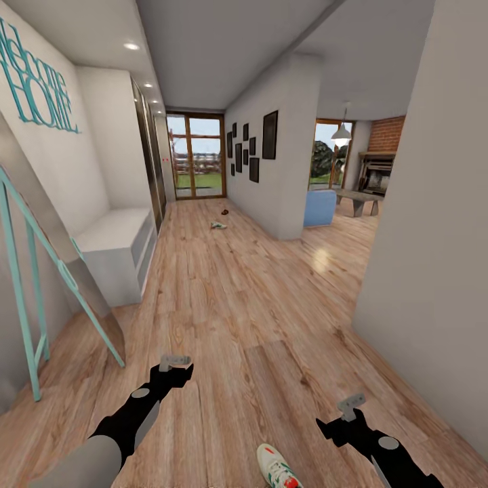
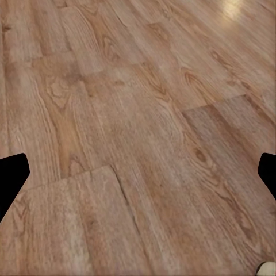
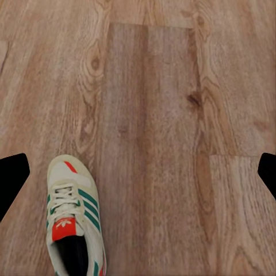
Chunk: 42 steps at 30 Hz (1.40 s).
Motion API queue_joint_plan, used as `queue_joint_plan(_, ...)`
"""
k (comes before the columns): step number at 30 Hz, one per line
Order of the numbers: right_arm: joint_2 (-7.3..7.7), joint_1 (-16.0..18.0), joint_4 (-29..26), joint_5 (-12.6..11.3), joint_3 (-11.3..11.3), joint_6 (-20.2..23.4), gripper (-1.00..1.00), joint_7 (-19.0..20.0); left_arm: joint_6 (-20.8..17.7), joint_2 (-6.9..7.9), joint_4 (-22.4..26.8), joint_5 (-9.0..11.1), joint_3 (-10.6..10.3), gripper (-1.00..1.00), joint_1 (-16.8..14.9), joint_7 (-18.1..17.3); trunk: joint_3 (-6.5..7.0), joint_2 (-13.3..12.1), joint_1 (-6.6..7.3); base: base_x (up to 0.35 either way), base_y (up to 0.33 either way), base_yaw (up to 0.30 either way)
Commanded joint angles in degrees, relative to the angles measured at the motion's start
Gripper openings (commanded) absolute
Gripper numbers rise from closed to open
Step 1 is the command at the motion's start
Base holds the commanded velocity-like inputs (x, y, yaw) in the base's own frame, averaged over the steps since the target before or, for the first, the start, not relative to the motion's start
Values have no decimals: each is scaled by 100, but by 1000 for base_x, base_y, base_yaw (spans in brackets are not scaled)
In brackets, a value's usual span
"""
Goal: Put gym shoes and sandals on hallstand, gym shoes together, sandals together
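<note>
One gym shoe point(image 1: 278, 468) lies on the corridor floor point(image 1: 257, 305) just in front of me, between my arms; in the right wrist view this off-white sneaker point(image 3: 72, 221) with green stripes points away. Far down the corridor lies the second gym shoe point(image 1: 218, 225), with a small dark-brown sandal point(image 1: 225, 211) just beyond it. The hallstand point(image 1: 115, 251), a low pale-grey bench, stands against the left wall. My left gripper point(image 1: 175, 362) hangs open over bare planks. My right gripper point(image 1: 351, 405) is open too, above and to the right of the near shoe, holding nothing.
A teal-framed leaning mirror point(image 1: 41, 271) stands at the near left. A white wall point(image 1: 434, 237) closes the right side. Ahead, a pillar wall with picture frames point(image 1: 254, 152) and glass doors point(image 1: 196, 163) end the corridor. A blue armchair point(image 1: 318, 207) sits in the opening to the right.
</note>
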State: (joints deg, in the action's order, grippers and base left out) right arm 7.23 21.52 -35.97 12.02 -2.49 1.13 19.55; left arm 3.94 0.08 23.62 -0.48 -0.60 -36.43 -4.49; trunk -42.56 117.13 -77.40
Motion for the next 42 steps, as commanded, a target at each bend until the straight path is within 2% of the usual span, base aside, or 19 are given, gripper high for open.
queue_joint_plan(1, -3, 2, -11, 46, -30, 14, 100, 40, 23, 1, -2, -7, -7, 100, -4, -8, -24, 44, -22, 0, 0, 0)
queue_joint_plan(24, -2, 2, -24, 46, -50, 36, 100, 40, 86, 9, 37, -13, -2, 100, -3, -22, -455, 967, -527, 0, 0, 0)
queue_joint_plan(42, -2, 2, -41, 38, -57, 36, 100, 39, 90, 10, 38, -10, 1, 100, -4, -38, -916, 1688, -922, 0, 0, 0)
